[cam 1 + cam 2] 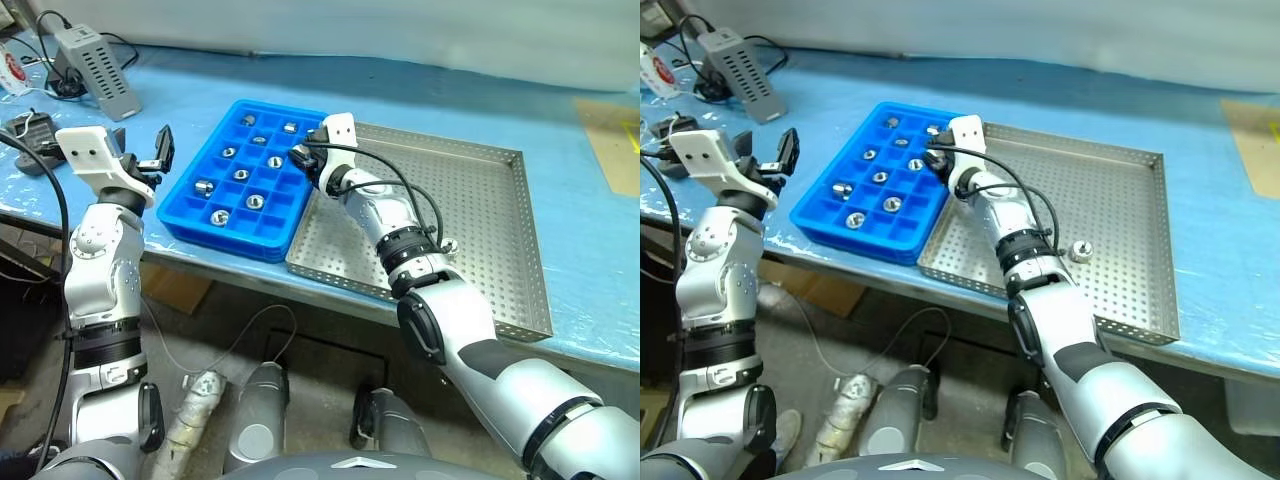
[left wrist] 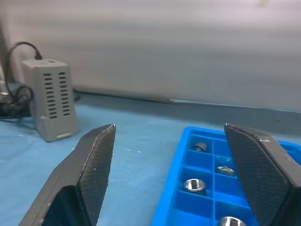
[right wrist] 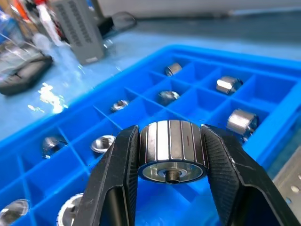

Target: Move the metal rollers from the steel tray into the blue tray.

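My right gripper (image 3: 170,131) is shut on one ribbed metal roller (image 3: 172,151) and holds it just above the right side of the blue tray (image 1: 200,232). Several other metal rollers lie in the blue tray's compartments, one of them near its front (image 1: 219,216). The steel tray (image 1: 480,200) adjoins the blue tray on the right, and a single roller (image 1: 1080,250) rests on its perforated floor beside my right forearm. My left gripper (image 1: 158,152) stands open and empty, raised off the table to the left of the blue tray; its fingers (image 2: 96,160) frame the tray's far corner.
A grey vented power adapter (image 1: 95,65) with cables stands at the back left of the blue-covered table. A black device (image 1: 30,130) lies near the left edge. A tan patch (image 1: 610,140) sits at the far right. The table's front edge runs just below both trays.
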